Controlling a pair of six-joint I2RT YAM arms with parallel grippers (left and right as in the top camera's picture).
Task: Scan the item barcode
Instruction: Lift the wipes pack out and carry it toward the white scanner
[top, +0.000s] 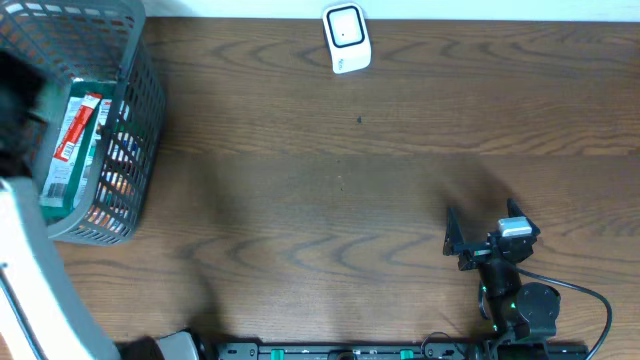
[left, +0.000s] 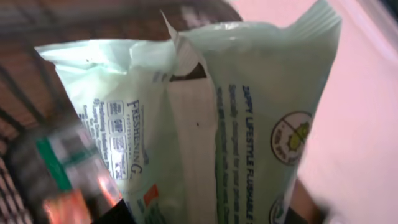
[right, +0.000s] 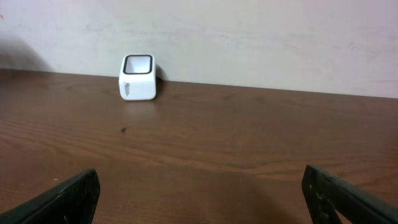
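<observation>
Pack (left: 249, 124) held above the basket (top: 140, 120), unscanned.
Left fingers: closed on the pack, holding it clear of the basket wall. Right fingers (right: 199, 190) are standing apart, far from the basket.

- A pale green soft plastic packet (left: 249, 112) fills most of the view, tilted, with its crimped end toward the top right.
- A white lengthwise strip (left: 189, 149) runs down its middle — a seam flap, lifted at the top.
- Blue print reads "FRESHENING" on the left panel and "ZIPPY LIFESTYLE FLUSHABLE" on the right (the smaller lines are too blurred to read).
- A round yellow-green emblem (left: 291, 137) sits near the packet's right edge.
- Behind, on the left — dark wire mesh (left: 15, 99) and blurred green and orange packaging (left: 62, 186).
- On the right, a blurred pink surface (left: 367, 124).
</observation>
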